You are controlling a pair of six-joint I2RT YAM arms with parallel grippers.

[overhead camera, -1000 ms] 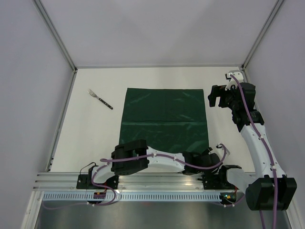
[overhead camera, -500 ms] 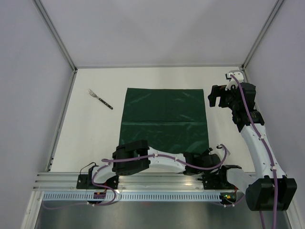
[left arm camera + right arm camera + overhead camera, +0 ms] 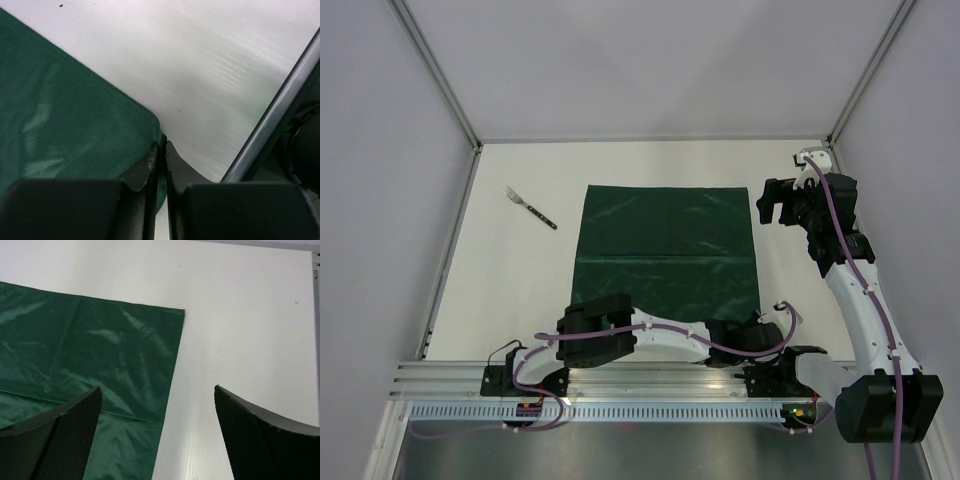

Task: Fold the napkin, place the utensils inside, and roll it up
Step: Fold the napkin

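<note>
Lying at the bench's (image 3: 510, 290) left, a fork (image 3: 530, 209) sits well apart from the dark green napkin (image 3: 665, 250), spread flat mid-bench exactly as a second ago. Only the left wrist view shows the left gripper (image 3: 161, 150) pinching the napkin's near right corner. The right gripper (image 3: 157, 390) hovers spread over its far right corner.

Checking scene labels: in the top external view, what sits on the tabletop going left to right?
fork → napkin → right pincer
</note>
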